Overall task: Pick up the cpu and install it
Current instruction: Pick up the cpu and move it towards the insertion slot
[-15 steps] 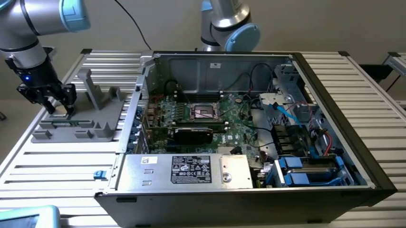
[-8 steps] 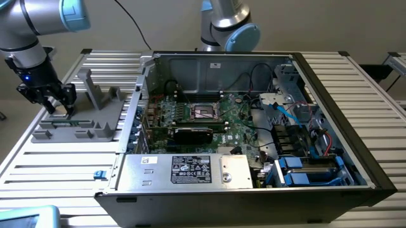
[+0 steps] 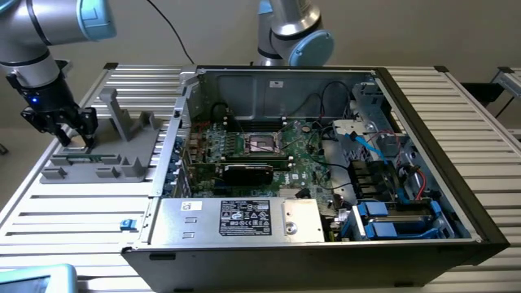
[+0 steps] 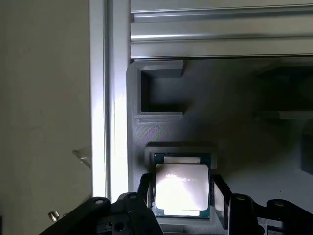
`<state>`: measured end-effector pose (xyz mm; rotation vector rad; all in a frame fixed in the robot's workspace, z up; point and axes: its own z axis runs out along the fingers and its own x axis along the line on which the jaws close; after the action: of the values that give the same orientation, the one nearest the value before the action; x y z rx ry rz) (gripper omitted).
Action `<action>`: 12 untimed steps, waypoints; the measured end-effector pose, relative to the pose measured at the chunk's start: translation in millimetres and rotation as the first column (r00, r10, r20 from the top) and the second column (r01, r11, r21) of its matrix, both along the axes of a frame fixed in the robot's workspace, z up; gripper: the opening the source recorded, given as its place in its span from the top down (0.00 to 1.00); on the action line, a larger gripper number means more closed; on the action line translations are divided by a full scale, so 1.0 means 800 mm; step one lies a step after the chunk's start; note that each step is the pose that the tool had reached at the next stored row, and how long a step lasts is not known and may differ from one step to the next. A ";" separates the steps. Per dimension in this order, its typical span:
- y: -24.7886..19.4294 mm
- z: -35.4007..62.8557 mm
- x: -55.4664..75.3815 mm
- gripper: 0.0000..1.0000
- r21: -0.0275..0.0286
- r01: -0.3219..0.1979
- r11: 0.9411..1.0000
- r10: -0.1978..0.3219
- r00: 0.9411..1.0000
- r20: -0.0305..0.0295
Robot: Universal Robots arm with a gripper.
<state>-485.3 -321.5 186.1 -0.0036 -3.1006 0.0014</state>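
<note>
Bench (image 3: 82, 213) of pale metal slats carries the whole job. The biggest thing on it is an open computer case (image 3: 269, 85). Inside the case lie a green board with a dark square socket (image 3: 262, 143), a black card (image 3: 248, 173) just in front of the socket, a labelled silver box (image 3: 244, 218) and blue bays (image 3: 391, 223).

Beside the case, toward the exterior view's left, sits a grey holder (image 3: 122, 165) with several moulded pockets. The gripper (image 3: 72, 141) hangs low over that holder, well apart from the socket. Its jaws are open and astride one pocket, and the fingers (image 4: 221, 198) stand just beside the two opposite edges of the cpu (image 4: 182, 188).

The cpu lies flat in that pocket, silver top up and not lifted. I cannot tell whether the pads touch its rim.

The step in hand looks like the grasp. To do it well, the cpu should stay centred between the jaws. They should close evenly on the thin edges with light force, so the cpu neither tilts nor jams against the pocket walls.
</note>
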 end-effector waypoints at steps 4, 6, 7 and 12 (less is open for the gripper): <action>0.0000 0.000 0.000 0.45 0.000 0.000 1.000 0.000 1.000 -0.001; 0.0000 0.000 0.000 0.45 0.000 0.000 1.000 0.000 1.000 -0.001; 0.0000 0.000 0.000 0.45 0.000 0.000 1.000 0.000 1.000 -0.001; -0.0002 0.001 0.000 0.45 0.000 0.000 1.000 0.000 1.000 -0.002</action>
<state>-485.1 -321.7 187.1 -0.0035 -3.0988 0.0008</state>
